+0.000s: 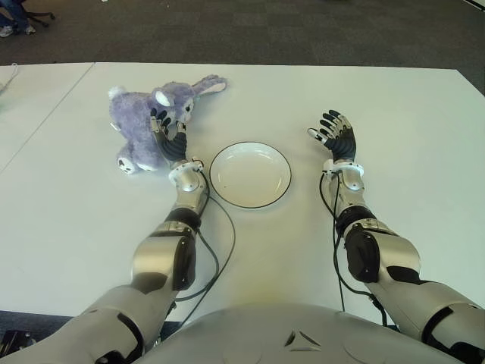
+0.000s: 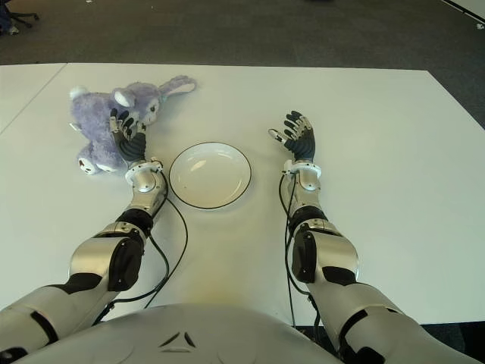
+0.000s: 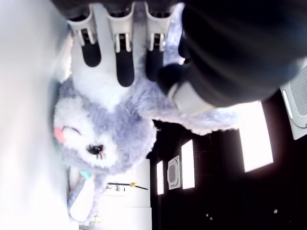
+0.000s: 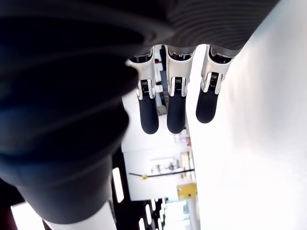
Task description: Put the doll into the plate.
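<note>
The doll (image 1: 148, 121), a purple plush rabbit, lies on its side on the white surface (image 1: 394, 121), out to the robot's left and a little farther away than the plate (image 1: 250, 174). Its long axis runs across the view, ears pointing toward the middle, feet at the outer end. The left robot hand (image 1: 165, 136) is right against it, fingers extended and pressing into the fur, thumb alongside, but not yet closed round anything; it holds nothing. The right robot hand (image 1: 335, 136) shows on the far side of the plate, fingers spread, empty. The left is plainly the nearer hand, and the plate sits just beside its wrist, toward the robot's right, so after a grasp the carry looks short.
</note>
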Action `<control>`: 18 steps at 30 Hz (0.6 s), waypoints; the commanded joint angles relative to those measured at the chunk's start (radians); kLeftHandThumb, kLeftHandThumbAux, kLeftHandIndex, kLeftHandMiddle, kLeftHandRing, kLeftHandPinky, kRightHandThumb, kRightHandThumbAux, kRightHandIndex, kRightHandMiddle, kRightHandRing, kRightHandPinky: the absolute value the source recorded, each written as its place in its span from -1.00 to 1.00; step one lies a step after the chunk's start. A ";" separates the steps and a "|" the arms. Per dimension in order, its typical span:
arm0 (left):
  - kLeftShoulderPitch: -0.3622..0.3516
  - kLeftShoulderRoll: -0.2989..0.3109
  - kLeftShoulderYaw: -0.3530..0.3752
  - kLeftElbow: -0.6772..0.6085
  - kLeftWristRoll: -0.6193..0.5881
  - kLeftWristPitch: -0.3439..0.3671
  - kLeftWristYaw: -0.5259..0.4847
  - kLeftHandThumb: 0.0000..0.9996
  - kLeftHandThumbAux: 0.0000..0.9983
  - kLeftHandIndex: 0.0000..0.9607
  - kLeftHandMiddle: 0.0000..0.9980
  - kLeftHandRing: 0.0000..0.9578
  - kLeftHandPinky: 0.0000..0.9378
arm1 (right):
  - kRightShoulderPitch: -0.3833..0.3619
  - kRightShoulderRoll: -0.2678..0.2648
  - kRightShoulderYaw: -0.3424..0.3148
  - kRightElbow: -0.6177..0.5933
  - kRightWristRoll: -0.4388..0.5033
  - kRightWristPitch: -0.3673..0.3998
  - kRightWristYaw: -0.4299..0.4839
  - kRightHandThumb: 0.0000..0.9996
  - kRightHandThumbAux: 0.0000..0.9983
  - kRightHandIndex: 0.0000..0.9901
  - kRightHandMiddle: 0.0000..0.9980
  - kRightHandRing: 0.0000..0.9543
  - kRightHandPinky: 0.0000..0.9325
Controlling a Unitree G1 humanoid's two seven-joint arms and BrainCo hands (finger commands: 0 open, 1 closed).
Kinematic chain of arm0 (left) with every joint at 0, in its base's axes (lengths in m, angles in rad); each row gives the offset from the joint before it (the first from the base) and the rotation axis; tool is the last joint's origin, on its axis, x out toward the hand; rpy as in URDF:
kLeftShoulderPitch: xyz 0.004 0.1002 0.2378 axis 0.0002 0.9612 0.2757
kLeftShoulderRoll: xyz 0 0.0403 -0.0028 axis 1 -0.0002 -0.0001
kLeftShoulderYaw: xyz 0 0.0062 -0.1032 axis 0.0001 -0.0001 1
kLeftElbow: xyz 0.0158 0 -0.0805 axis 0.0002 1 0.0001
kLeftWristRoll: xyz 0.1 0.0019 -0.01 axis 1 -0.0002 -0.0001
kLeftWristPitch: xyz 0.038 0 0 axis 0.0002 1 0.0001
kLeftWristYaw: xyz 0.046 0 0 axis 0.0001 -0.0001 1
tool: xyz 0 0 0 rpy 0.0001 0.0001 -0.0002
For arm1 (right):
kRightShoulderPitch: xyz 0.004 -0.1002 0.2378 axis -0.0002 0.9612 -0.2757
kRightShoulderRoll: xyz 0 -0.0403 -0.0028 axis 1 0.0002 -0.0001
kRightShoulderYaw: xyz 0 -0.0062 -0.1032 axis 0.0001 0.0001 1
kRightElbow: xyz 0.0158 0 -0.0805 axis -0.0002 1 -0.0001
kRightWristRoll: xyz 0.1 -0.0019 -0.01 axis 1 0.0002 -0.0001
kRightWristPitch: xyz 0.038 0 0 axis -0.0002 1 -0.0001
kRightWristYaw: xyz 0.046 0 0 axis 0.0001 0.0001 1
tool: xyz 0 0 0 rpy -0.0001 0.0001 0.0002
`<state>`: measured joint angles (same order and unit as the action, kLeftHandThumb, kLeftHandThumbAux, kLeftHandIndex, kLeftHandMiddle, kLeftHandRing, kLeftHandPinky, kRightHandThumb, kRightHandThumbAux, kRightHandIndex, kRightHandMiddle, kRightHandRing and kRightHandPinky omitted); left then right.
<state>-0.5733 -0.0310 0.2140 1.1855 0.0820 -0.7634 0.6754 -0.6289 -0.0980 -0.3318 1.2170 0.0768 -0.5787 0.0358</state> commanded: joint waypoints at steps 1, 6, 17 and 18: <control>0.244 -0.094 -0.009 0.121 0.010 0.026 0.038 0.44 0.52 -1.00 -1.00 -0.28 -0.92 | 0.203 0.068 -0.014 0.129 0.012 0.122 0.009 -0.87 0.89 -0.62 -0.56 -0.58 -0.56; 0.248 -0.091 -0.026 0.119 0.031 0.036 0.062 -0.39 0.51 -1.00 -0.99 -0.34 -1.00 | 0.203 0.069 -0.023 0.129 0.022 0.124 0.024 -0.87 0.90 -0.62 -0.55 -0.57 -0.55; 0.247 -0.090 -0.122 0.104 0.132 0.055 0.249 -0.93 0.32 -1.00 -0.95 -0.36 -1.00 | 0.203 0.068 -0.018 0.130 0.012 0.129 0.012 -0.88 0.87 -0.62 -0.56 -0.57 -0.55; 0.247 -0.089 -0.126 0.104 0.134 0.058 0.256 -0.93 0.32 -1.00 -0.95 -0.36 -1.00 | 0.203 0.069 -0.017 0.130 0.011 0.129 0.011 -0.89 0.87 -0.62 -0.56 -0.57 -0.55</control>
<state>-0.5734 -0.0365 0.1571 1.1779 0.1287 -0.7406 0.8418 -0.6289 -0.0980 -0.3373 1.2170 0.0786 -0.5787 0.0548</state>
